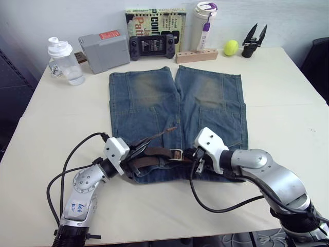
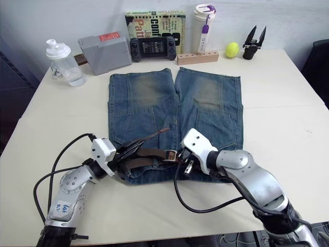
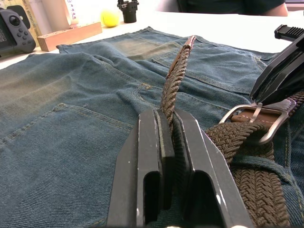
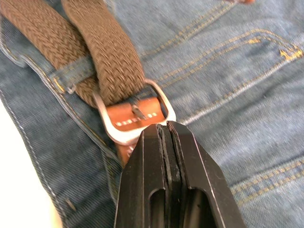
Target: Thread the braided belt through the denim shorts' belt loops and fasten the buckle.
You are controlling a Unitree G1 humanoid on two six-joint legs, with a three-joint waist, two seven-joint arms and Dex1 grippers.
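Note:
The denim shorts (image 1: pixel 154 98) lie flat on the table, waistband toward me. The braided belt (image 1: pixel 154 152) runs along the waistband, and one stretch of it passes under a belt loop (image 4: pixel 71 78). My left gripper (image 3: pixel 166 114) is shut on the belt's free end, which rises between the fingers to the tan tip (image 3: pixel 190 40). That tip (image 1: pixel 169 129) points up over the left leg. The silver buckle (image 4: pixel 114 135) rests at mid waistband. My right gripper (image 4: pixel 165 127) is shut, its tips pressed against the buckle's leather end.
Along the table's far edge stand a clear bottle (image 1: pixel 64 62), a grey box (image 1: pixel 105 51), a game controller (image 1: pixel 151 46), a book (image 1: pixel 154 20), a wooden block (image 1: pixel 197 55), a white tumbler (image 1: pixel 204 25), a yellow ball (image 1: pixel 231 48) and a black gripper tool (image 1: pixel 254 40).

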